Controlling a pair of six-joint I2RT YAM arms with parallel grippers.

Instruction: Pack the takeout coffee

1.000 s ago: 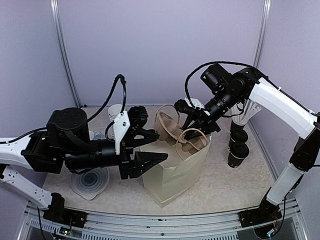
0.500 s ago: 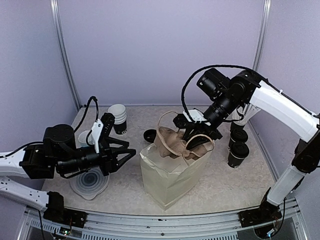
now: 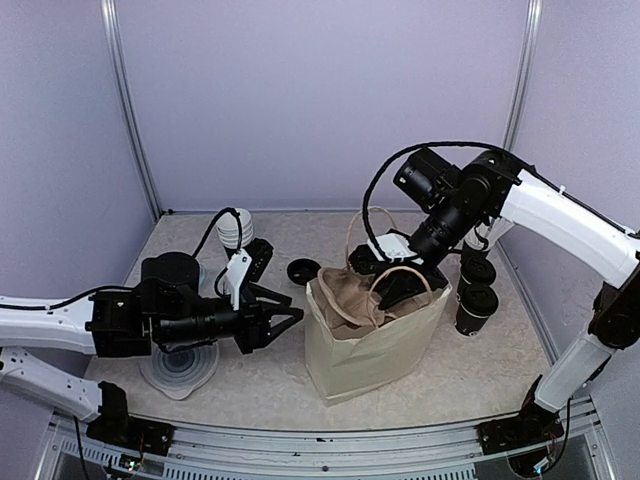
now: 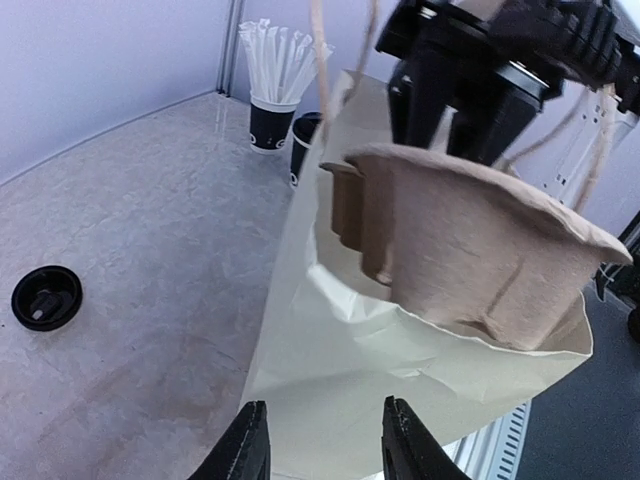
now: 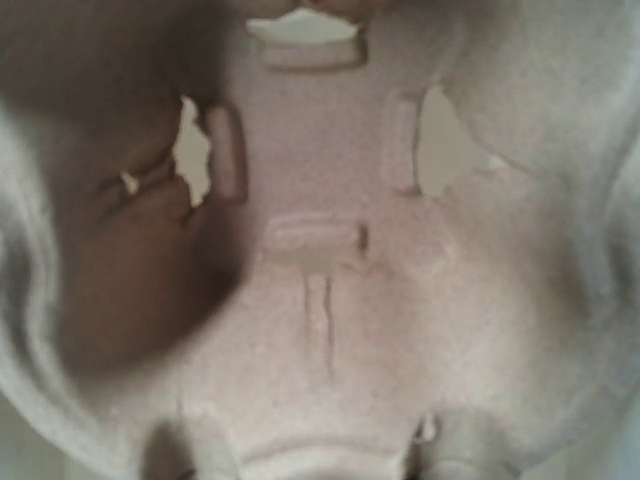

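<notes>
Takeout coffee is sitting in two places. Its brown pulp carrier tray (image 3: 348,297) is standing on edge in the mouth of a paper bag (image 3: 375,345) at the middle of the table, and about half of the tray is poking out above the rim. The tray's moulded fibre is looking matte and slightly fuzzy, with rounded cup wells bulging outward and small torn slots showing in the blurred right wrist close-up.

Two black paper cups with domed black plastic lids are waiting to the right of the bag, apart from it. The near cup (image 3: 477,306) and the far cup (image 3: 479,271) are standing upright, one just behind the other.

The bag is pale cream and creased, and its thin twisted cord handle (image 4: 318,45) is rising upward.

The right gripper (image 3: 395,280) is reaching down into the bag's mouth against the tray. I cannot tell whether its fingers are clamping the tray.

The left gripper (image 3: 288,322) is hovering left of the bag with jaws partly open, holding nothing, and its black fingers (image 4: 247,450) are pointing at the bag's side.

Further out on the marbled beige table (image 3: 450,375), the following are lying or standing:
- a loose black lid (image 3: 303,270)
- a nested stack of lidless cups (image 3: 236,228)
- a black cup of white straws (image 4: 272,122)
- a clear ribbed plastic dish (image 3: 182,368)
</notes>
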